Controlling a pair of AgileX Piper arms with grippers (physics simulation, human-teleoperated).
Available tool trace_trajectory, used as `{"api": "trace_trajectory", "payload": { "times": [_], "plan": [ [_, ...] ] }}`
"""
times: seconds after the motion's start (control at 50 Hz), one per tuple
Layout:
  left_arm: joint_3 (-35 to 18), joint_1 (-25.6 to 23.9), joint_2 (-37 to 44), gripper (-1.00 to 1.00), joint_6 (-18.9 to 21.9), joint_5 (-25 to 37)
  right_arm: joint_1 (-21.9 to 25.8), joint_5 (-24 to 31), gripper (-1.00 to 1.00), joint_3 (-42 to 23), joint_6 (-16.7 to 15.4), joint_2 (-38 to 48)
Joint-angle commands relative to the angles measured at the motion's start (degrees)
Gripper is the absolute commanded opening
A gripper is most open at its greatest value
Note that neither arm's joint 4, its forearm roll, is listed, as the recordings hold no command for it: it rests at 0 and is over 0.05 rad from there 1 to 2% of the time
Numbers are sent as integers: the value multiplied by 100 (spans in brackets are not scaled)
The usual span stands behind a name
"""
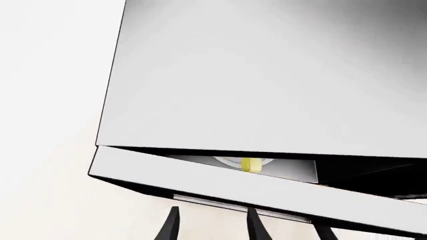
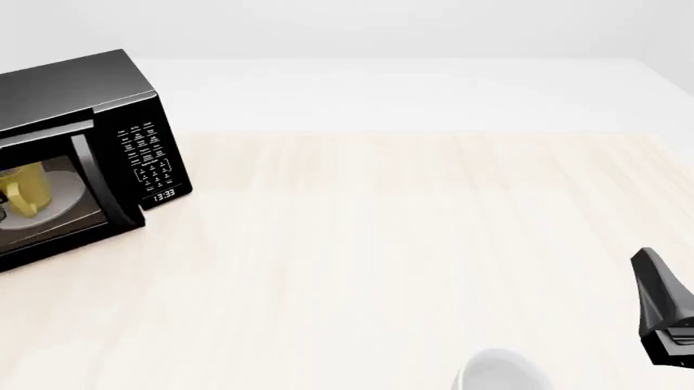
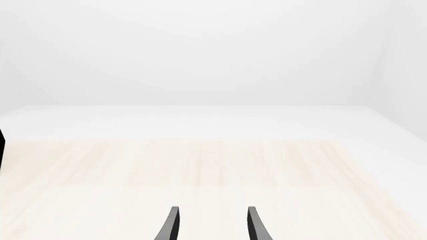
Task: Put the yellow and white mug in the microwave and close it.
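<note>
Front view: microwave (image 2: 76,154) at left edge of the bench (image 2: 379,244), clock display lit. Yellow and white mug (image 2: 28,188) sits inside on the white round plate (image 2: 67,193). Left wrist view: door nearly shut, a narrow gap showing the mug; left gripper (image 1: 212,226) jaws spread, empty, just beside the door. Right gripper (image 3: 212,225) at lower right, jaws spread, empty. White-grey mug (image 2: 501,372) at bottom edge.

Slim, tapered, glossy black fingers (image 3: 175,225)
</note>
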Motion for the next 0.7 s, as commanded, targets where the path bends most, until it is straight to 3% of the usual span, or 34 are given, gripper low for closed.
{"api": "trace_trajectory", "payload": {
  "times": [0.02, 0.7],
  "plan": [
    [-187, -110, 41, 100, 97, -137, -1, 0, 100, 0, 1, 0],
    [-860, 226, 822, 100, -371, -118, 1, 1, 100, 0, -1, 0]
  ]
}}
